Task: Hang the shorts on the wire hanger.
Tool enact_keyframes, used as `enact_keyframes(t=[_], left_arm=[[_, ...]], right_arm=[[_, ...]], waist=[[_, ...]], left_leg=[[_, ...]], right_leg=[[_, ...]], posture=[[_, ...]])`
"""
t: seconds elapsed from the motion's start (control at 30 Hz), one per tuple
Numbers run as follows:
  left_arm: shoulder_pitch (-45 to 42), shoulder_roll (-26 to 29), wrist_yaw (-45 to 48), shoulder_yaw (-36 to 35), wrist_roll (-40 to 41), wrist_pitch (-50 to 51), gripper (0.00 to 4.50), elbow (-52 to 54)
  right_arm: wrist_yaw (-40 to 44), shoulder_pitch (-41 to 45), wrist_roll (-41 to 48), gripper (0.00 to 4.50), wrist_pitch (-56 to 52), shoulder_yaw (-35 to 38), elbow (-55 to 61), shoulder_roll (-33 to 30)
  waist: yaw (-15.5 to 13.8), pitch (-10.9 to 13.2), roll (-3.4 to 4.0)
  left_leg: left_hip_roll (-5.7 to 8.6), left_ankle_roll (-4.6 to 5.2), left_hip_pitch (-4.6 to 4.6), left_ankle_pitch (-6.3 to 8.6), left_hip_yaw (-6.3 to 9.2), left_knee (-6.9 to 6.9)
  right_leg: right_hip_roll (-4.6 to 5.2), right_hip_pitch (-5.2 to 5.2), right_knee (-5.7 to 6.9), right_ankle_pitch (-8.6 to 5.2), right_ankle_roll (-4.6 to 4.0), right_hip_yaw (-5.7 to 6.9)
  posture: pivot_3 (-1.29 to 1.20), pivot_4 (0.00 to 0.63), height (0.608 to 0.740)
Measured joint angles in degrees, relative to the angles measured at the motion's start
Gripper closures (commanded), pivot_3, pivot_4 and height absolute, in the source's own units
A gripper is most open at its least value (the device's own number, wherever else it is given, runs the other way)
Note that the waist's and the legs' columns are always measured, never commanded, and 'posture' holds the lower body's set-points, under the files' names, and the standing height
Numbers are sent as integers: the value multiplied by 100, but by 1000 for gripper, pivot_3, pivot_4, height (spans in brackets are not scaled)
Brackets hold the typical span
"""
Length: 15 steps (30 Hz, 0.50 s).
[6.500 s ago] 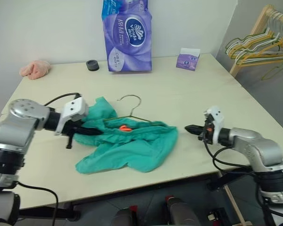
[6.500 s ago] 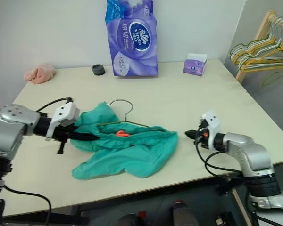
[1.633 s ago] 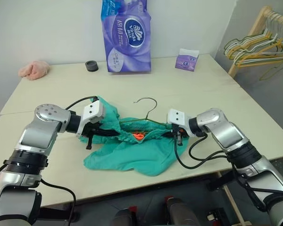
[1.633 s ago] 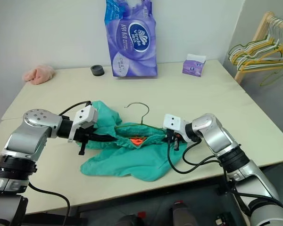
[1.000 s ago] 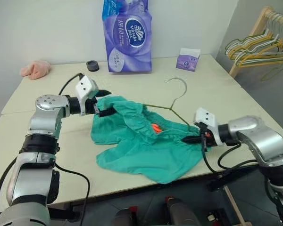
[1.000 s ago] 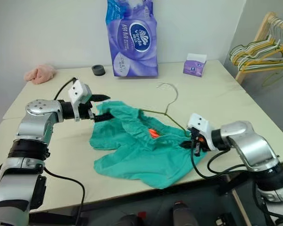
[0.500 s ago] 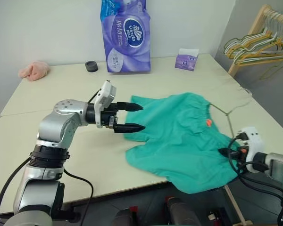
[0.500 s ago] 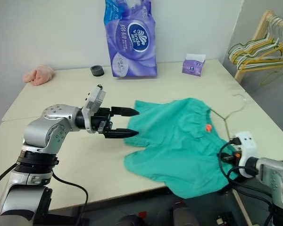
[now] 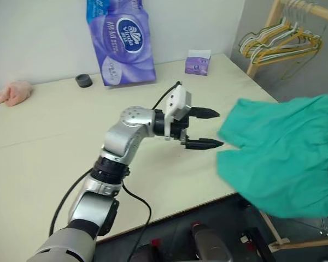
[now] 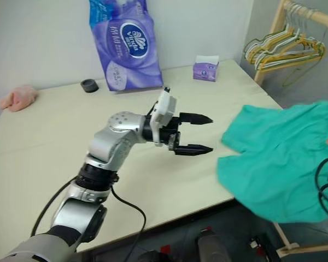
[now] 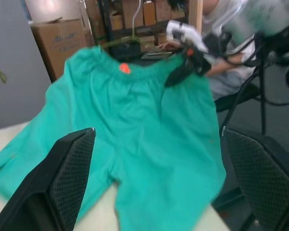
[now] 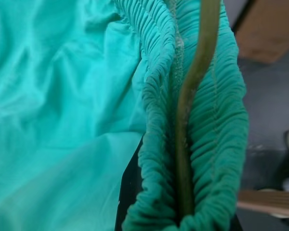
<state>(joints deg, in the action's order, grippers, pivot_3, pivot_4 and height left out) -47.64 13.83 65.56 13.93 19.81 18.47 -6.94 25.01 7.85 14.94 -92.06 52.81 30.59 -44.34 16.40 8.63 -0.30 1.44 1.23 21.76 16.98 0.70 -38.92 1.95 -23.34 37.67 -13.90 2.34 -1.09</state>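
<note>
Since the earlier frame, the shorts (image 9: 287, 158) are carried past the table (image 9: 54, 142) edge, clamped with the wire hanger (image 12: 192, 96) in the closed right gripper (image 11: 183, 72). The left gripper (image 9: 208, 129) is spread, empty, beside them.

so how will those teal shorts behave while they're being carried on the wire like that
Probably floppy: the shorts drape in soft folds past the table edge. Likely light, since the thin wire hanger looks unbent. They might slide, as the gathered waistband only bunches loosely around the wire.
</note>
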Motion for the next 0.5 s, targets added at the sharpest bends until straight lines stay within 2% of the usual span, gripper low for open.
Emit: enact_keyframes(t=[0.27,0.5], left_arm=[[-103,-466,-121,171,-79,-144,30,73],[-313,-685,-206,171,-66,-100,30,113]], right_arm=[[-541,1317,-314,4500,0,-48,-1222,-898],[-703,2269,-464,4500,46,-603,-3055,-1631]], waist=[[270,163,1],[388,337,-9]], left_leg=[[9,10,-1,6,-19,0],[10,22,-12,13,-73,3]], right_leg=[[7,0,-2,-5,8,-16],[8,0,-7,-4,15,-63]], posture=[[-485,237,740],[-487,259,740]])
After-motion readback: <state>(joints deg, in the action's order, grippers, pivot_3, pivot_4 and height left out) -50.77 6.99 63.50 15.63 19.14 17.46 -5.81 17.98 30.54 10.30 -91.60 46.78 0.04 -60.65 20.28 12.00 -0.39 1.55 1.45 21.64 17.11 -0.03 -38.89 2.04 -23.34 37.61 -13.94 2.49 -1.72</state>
